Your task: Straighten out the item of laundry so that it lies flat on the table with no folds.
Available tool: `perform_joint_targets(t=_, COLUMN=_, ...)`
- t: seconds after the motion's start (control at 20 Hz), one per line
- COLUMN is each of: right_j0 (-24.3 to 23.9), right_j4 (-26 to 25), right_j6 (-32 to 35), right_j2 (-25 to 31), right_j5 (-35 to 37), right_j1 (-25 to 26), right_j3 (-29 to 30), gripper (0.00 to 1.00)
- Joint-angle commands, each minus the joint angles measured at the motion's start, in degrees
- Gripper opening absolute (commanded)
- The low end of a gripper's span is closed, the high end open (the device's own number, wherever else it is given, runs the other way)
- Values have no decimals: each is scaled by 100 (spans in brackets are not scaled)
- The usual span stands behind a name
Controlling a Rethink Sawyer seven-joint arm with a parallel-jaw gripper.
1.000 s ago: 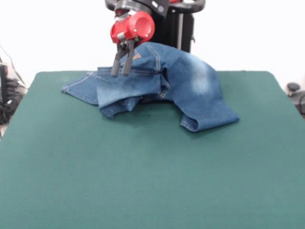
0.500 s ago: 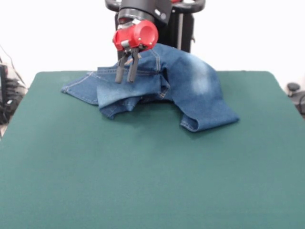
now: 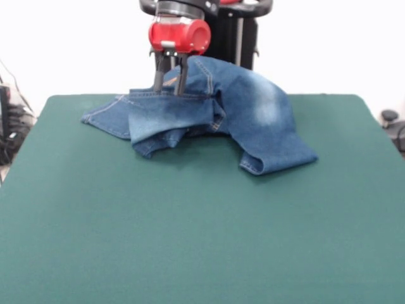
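Faded blue jeans (image 3: pixel 253 120) lie bunched and folded at the green table's (image 3: pixel 190 240) far edge.

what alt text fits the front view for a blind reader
A crumpled pair of small blue denim jeans lies folded over itself at the far side of a wide dark green cloth-topped table. The red and black end effector hangs over the jeans' left part, fingers slightly apart.

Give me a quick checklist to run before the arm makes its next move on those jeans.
1. Small blue denim jeans flat: not ok, bunched with folds.
2. Jeans fully on the dark green cloth-topped table: cannot tell at the far edge.
3. Red and black pincer open: ok, fingers apart.
4. Pincer at the fabric: ok, tips at the raised upper edge.
5. Fabric between the fingers: cannot tell.
6. Free table to spread onto: ok.
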Motion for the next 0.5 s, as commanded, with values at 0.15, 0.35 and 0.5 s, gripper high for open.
perform_joint_targets(t=0.15, right_j0=141, right_j4=-676, right_j6=1077, right_j2=1350, right_j5=374, right_j1=109, right_j3=352, gripper=100)
perform_joint_targets(t=0.35, right_j0=-72, right_j4=-414, right_j6=713, right_j2=1656, right_j5=546, right_j1=30, right_j3=366, gripper=100)
perform_joint_targets(t=0.5, right_j0=-82, right_j4=-467, right_j6=792, right_j2=1786, right_j5=715, right_j1=28, right_j3=361, gripper=100)
